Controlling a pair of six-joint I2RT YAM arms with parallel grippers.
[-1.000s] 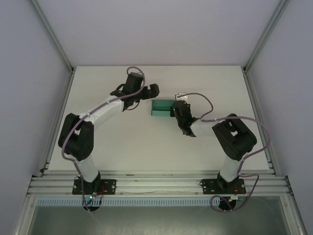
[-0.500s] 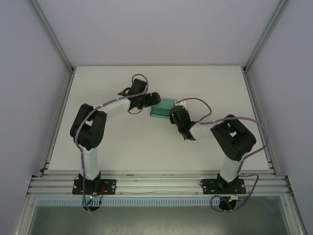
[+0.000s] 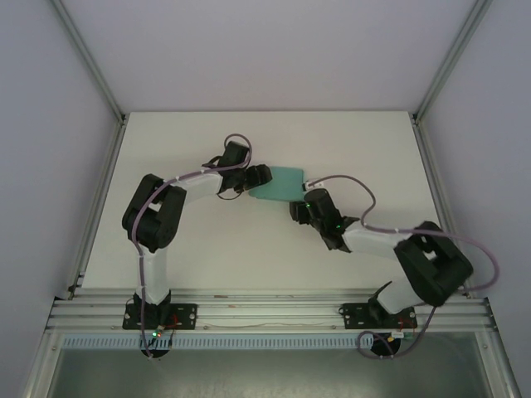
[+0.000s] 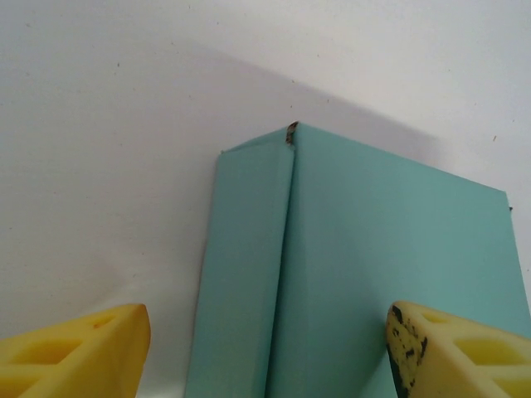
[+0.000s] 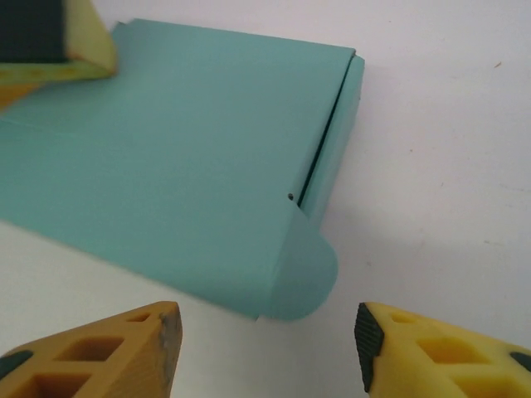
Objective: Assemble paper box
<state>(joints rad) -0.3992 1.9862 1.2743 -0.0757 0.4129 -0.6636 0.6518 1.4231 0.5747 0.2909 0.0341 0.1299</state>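
Both jaws spread; one paper box (image 3: 278,183).

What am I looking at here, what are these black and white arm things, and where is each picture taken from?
These are two robot arms bolted at the near edge of a white table. The overhead picture looks down from above and behind them. The other two come from a camera on each wrist, so the yellow wedges at the bottom are that arm's own fingers. On the table lies a teal paper box, folded flat. The left fingers are spread open with part of the box between them. The right fingers are open too, just short of its rounded corner flap. Neither pair is clamped on it.
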